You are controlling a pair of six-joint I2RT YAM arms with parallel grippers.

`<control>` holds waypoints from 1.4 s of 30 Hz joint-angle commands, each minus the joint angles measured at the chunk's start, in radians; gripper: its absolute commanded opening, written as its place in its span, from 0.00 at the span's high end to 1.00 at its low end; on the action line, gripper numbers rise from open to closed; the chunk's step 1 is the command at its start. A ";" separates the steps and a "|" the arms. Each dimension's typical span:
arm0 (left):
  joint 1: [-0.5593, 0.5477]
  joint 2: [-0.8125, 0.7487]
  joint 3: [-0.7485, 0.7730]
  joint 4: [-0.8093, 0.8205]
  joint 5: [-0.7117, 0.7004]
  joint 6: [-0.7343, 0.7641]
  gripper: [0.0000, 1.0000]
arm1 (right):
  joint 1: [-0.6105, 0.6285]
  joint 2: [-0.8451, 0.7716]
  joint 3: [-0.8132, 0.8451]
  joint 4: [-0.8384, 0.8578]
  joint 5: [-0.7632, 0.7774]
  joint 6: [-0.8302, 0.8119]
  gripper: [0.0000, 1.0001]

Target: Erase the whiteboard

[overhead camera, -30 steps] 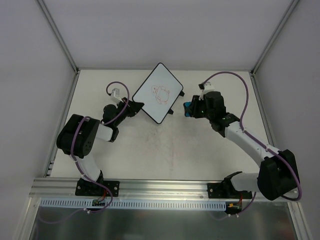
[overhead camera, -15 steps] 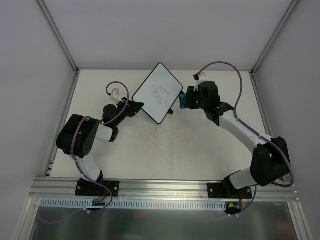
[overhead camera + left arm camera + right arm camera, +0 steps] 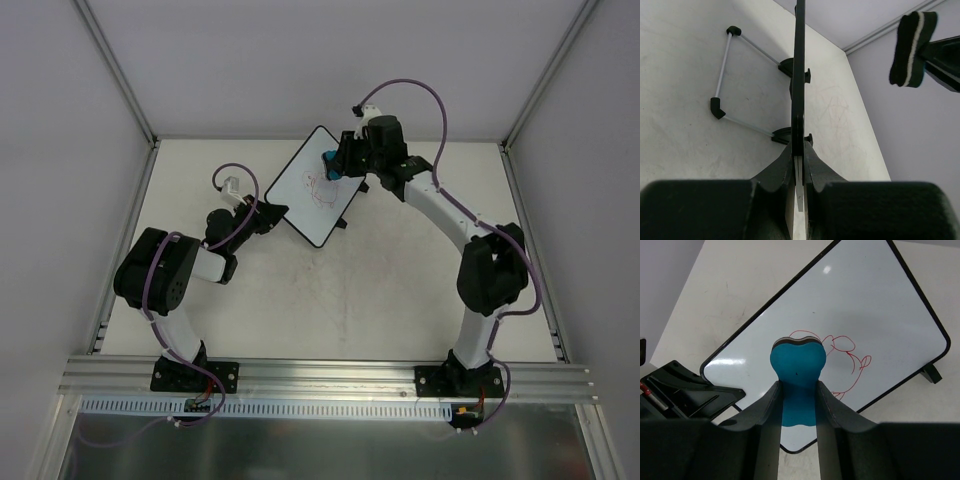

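The whiteboard (image 3: 305,195) is a white board with a black rim, turned diamond-wise at the back middle of the table, with a red doodle (image 3: 322,187) on it. My left gripper (image 3: 272,212) is shut on its left edge; in the left wrist view the board (image 3: 799,75) shows edge-on between the fingers. My right gripper (image 3: 334,166) is shut on a blue eraser (image 3: 329,166) and holds it over the board's upper right part. In the right wrist view the eraser (image 3: 798,367) sits over the doodle (image 3: 847,360) on the board (image 3: 875,305).
The table (image 3: 400,290) is off-white, with grey walls behind and at both sides. A metal rail (image 3: 320,372) runs along the near edge. The board's wire stand (image 3: 722,70) rests on the table. The eraser (image 3: 910,47) also hangs at the upper right of the left wrist view.
My right arm has swung left and toward the back, carrying the eraser from beside the board's right corner to above its doodle. The left arm and the board have not moved.
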 commanded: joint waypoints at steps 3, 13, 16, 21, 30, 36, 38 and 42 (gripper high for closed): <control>-0.015 0.018 -0.004 0.391 0.030 0.013 1.00 | 0.032 0.123 0.158 -0.053 -0.042 0.007 1.00; -0.015 0.006 -0.012 0.391 0.041 0.017 1.00 | 0.064 0.267 0.299 -0.061 -0.042 -0.020 1.00; -0.015 0.006 -0.013 0.391 0.043 0.017 1.00 | 0.070 0.297 0.322 -0.061 -0.044 -0.019 1.00; -0.014 0.006 -0.015 0.391 0.036 0.016 1.00 | 0.081 0.341 0.348 -0.061 -0.036 -0.017 1.00; -0.017 0.005 -0.013 0.391 0.046 0.020 1.00 | 0.105 0.387 0.365 -0.052 0.027 -0.037 1.00; -0.021 -0.006 -0.017 0.391 0.049 0.039 1.00 | 0.107 0.401 0.357 -0.053 0.048 -0.032 1.00; -0.023 -0.006 -0.017 0.391 0.049 0.039 1.00 | 0.108 0.406 0.351 -0.053 0.051 -0.029 1.00; -0.026 -0.006 -0.018 0.391 0.050 0.040 1.00 | 0.107 0.409 0.345 -0.052 0.056 -0.019 1.00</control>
